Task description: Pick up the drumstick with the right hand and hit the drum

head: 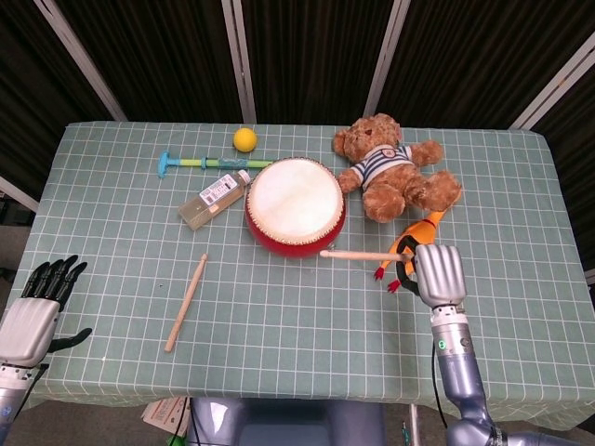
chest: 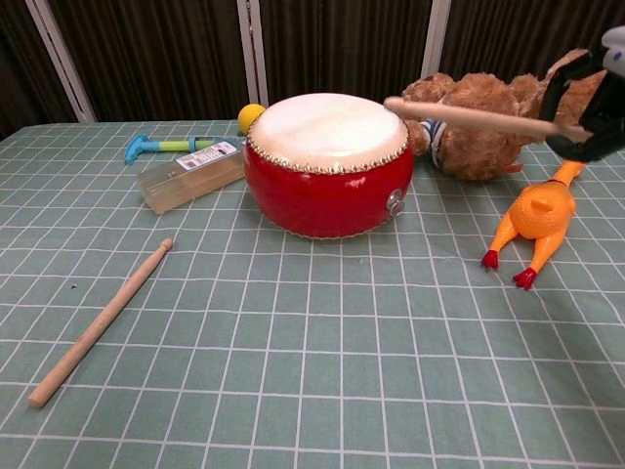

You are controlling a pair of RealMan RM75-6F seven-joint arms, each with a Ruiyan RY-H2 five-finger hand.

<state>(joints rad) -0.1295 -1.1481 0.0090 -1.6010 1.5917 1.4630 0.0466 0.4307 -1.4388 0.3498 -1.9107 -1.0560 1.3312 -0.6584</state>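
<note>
The red drum [head: 296,206] [chest: 328,162] with a pale skin stands mid-table. My right hand [head: 435,273] [chest: 592,98] grips a wooden drumstick [head: 363,255] [chest: 469,115] by its butt, raised off the cloth and lying level. Its tip points left and hangs near the drum's right rim, above the skin in the chest view. A second drumstick [head: 186,302] [chest: 98,323] lies on the cloth to the front left. My left hand [head: 39,302] stays off the table's left front corner, fingers apart and holding nothing.
A teddy bear [head: 395,167] [chest: 498,109] and an orange rubber chicken [head: 416,243] [chest: 539,215] lie right of the drum, close to my right hand. A clear bottle [head: 214,200], a blue-green stick toy [head: 200,163] and a yellow ball [head: 244,139] sit behind and left.
</note>
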